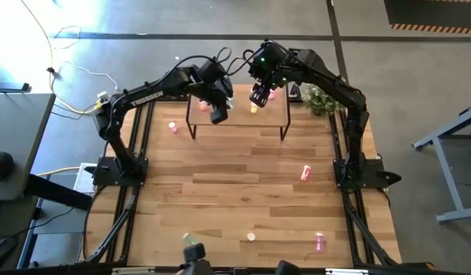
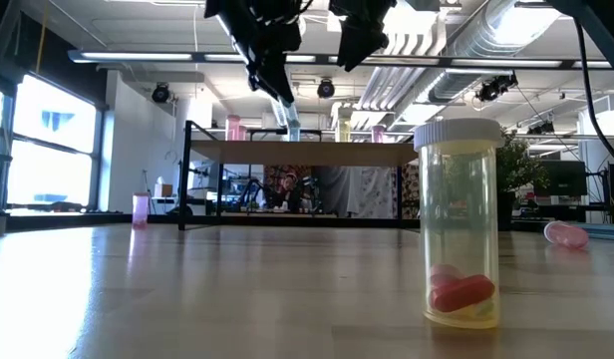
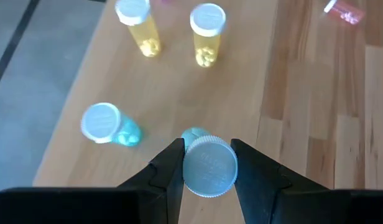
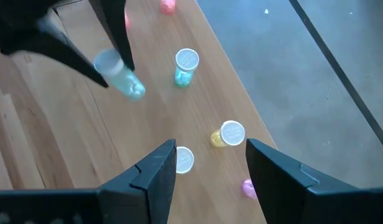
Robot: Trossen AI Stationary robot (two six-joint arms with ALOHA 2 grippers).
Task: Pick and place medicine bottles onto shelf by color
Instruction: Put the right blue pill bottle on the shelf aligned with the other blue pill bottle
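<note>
Pale-capped and blue-green, a medicine bottle (image 3: 207,165) sat clamped between the two dark fingers of the left gripper (image 3: 207,167), which hung above the light wooden top of the shelf (image 3: 179,93). Just beside the held bottle, a second blue-green bottle (image 3: 107,124) stood on the shelf top close to its edge. Farther out from the claw stood two yellow bottles (image 3: 207,34), near each other and upright on the same surface, pills showing in their bases. Beyond the shelf, down on the table, a pink bottle (image 3: 344,11) lay on its side.

Close by, the right gripper (image 4: 210,165) hovered over the same shelf with its fingers spread apart and nothing between them. Its wrist view looked down on a yellow bottle (image 4: 227,134) just past its fingertips, the standing blue-green bottle farther out, and the left claw's captive bottle held above the wood.

From overhead, both arms met above the shelf at the table's far edge, with a potted plant (image 1: 321,99) just to the right of it. More bottles lay scattered well away on the table (image 1: 243,198): one pink (image 1: 173,127) left of the shelf, another pink (image 1: 306,174) towards the right side, and a yellowish one (image 2: 459,224) standing at the near edge.
</note>
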